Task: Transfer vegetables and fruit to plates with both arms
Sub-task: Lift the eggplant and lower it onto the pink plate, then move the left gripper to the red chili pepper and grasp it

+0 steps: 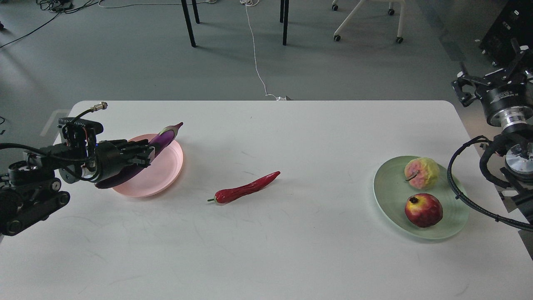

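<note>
My left gripper (pixel 139 153) is shut on the purple eggplant (pixel 164 136) and holds it slanting above the pale pink plate (pixel 168 166) at the table's left. The red chili pepper (pixel 245 189) lies on the table in the middle, apart from both plates. The pale mint green plate (pixel 389 191) at the right holds the custard-apple-like fruit (pixel 421 173) and the pomegranate (pixel 423 210). My right gripper (pixel 487 79) is raised off the table's right edge, away from the plate, and nothing shows between its prongs.
The white table (pixel 291 250) has a wide bare front. Black cables (pixel 462 196) of the right arm hang beside the green plate. Chair and table legs stand on the floor behind the table.
</note>
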{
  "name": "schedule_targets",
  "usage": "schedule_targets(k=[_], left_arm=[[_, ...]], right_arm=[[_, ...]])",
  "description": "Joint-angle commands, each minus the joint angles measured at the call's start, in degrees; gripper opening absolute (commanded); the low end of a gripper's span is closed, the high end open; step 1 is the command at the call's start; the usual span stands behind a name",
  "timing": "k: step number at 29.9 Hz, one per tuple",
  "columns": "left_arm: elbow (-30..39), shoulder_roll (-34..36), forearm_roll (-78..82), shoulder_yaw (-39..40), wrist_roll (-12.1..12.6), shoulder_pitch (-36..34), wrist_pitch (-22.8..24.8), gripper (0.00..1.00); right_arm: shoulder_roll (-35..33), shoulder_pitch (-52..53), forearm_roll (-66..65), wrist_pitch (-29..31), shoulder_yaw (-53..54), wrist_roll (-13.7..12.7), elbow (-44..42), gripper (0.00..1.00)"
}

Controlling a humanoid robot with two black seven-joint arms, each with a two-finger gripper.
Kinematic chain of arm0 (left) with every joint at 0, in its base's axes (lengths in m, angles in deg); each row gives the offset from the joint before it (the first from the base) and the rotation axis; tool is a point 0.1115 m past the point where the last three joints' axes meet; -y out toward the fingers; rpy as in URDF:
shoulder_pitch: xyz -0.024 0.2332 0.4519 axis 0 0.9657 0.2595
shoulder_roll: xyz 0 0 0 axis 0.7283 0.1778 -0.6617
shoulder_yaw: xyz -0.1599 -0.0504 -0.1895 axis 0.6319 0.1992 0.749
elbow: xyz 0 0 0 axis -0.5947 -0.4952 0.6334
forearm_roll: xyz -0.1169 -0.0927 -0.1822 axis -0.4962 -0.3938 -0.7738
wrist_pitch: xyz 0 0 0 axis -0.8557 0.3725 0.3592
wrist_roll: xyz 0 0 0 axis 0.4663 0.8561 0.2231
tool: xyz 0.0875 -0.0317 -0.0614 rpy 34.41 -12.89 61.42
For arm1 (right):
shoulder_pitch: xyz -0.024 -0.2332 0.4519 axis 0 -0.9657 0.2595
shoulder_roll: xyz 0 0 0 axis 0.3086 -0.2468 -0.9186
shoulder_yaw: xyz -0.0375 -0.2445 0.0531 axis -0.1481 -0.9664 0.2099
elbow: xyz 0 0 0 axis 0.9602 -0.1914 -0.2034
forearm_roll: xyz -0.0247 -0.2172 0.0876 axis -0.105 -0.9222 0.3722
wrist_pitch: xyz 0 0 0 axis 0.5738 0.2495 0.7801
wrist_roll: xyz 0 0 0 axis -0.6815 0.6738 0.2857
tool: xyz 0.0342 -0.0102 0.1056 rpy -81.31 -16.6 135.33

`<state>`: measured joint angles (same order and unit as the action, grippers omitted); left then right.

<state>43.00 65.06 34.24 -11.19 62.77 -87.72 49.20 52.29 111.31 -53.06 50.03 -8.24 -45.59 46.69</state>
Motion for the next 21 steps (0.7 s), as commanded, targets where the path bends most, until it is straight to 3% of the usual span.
schedule_targets(k=[1,5,12,18,21], left_arm=[[0.16,-0.38,-0.21,0.08,-0.15,-0.45,0.12,0.76],[2.44,-0.38,0.05,0.34,-0.24,-2.81,0.3,0.79],[14.39,-5.29,5.83,0.08,0.2,-10.9,1.0,0.77],[14.58,-13.99,27.45,-1.85,-0.15,-9.94,1.0,0.73],[13.61,-15.58,29.32,-6.15,-0.15,-9.33,1.0,0.71]], right_arm=[[-0.17,0.01,0.0,0.11,0.01,0.0,0.01,0.99],[-0.34,-0.08,0.0,0.2,-0.08,0.0,0.01,0.99],[-0.08,-0.17,0.0,0.2,-0.08,0.0,-0.08,0.99],[-0.6,-0.26,0.0,0.2,0.1,0.0,-0.17,0.99],[-1.22,-0.26,0.0,0.29,0.01,0.0,-0.17,0.99]])
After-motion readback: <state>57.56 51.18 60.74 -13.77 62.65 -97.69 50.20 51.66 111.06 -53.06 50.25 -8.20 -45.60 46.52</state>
